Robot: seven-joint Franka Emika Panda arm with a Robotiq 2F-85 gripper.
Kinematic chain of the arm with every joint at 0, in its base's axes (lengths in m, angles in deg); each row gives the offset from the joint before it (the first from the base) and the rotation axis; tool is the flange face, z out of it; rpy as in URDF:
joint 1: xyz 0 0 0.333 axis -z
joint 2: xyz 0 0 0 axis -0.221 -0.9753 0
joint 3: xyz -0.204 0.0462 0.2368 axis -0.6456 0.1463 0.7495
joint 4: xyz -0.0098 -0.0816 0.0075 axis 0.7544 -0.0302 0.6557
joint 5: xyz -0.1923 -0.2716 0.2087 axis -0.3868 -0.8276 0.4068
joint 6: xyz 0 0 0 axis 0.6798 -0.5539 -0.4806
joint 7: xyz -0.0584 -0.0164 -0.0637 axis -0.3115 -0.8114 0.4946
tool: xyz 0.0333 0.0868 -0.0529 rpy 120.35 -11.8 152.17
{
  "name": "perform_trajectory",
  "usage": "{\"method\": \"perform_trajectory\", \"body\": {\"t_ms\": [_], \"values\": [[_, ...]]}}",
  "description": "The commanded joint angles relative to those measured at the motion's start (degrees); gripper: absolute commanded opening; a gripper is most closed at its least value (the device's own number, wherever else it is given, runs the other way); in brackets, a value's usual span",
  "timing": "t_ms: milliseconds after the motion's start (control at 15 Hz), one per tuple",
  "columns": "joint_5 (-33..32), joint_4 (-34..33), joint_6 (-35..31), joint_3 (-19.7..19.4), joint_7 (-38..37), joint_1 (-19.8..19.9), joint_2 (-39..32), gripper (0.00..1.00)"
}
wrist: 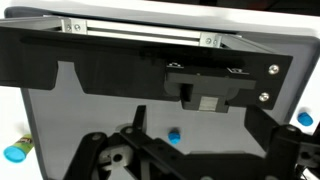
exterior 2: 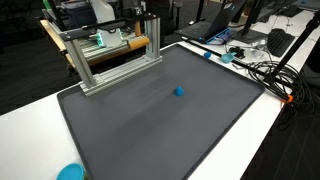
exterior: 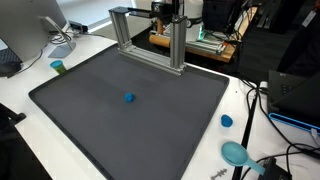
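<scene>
A small blue ball (exterior: 129, 98) lies alone near the middle of a dark grey mat (exterior: 90, 120), and both exterior views show it (exterior 2: 179, 91). In the wrist view the ball (wrist: 175, 135) lies on the mat (wrist: 90, 100) between my gripper's (wrist: 195, 162) two spread fingers, well below them. The gripper is open and empty, raised high over the mat. The arm (exterior: 168, 10) is only partly in view at the top edge, behind an aluminium frame (exterior: 150, 45).
The aluminium frame (exterior 2: 115, 62) stands at the mat's far edge. On the white table are a second blue ball (exterior: 227, 121), a teal scoop (exterior: 236, 152), a small green cup (exterior: 58, 67) and cables (exterior 2: 262, 68). A monitor (exterior: 35, 35) stands at one corner.
</scene>
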Motion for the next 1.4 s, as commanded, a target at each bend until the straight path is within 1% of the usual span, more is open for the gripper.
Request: {"method": "perform_trajectory", "body": {"t_ms": [0, 133, 267, 533, 800, 867, 933, 1067, 1333], "values": [[-0.30, 0.34, -0.06, -0.31, -0.29, -0.51, 0.49, 1.00], [-0.34, 0.48, -0.09, -0.31, -0.29, -0.51, 0.79, 1.00], [1.33, 2.38, -2.62, 0.36, -3.36, -0.49, 2.19, 1.00], [2.14, 5.24, -6.51, 1.90, -7.85, -0.63, 3.69, 1.00], [0.18, 9.09, -13.36, 5.65, -15.26, 0.66, 2.91, 1.00], [0.01, 9.37, -13.64, 6.54, -17.04, 0.87, 2.38, 1.00], [0.53, 7.25, -11.44, 4.72, -13.73, -0.06, 1.37, 1.00], [0.49, 7.77, -11.74, 5.20, -14.26, -0.14, 1.28, 1.00], [0.68, 7.83, -11.99, 4.69, -13.33, -0.46, 0.93, 1.00]]}}
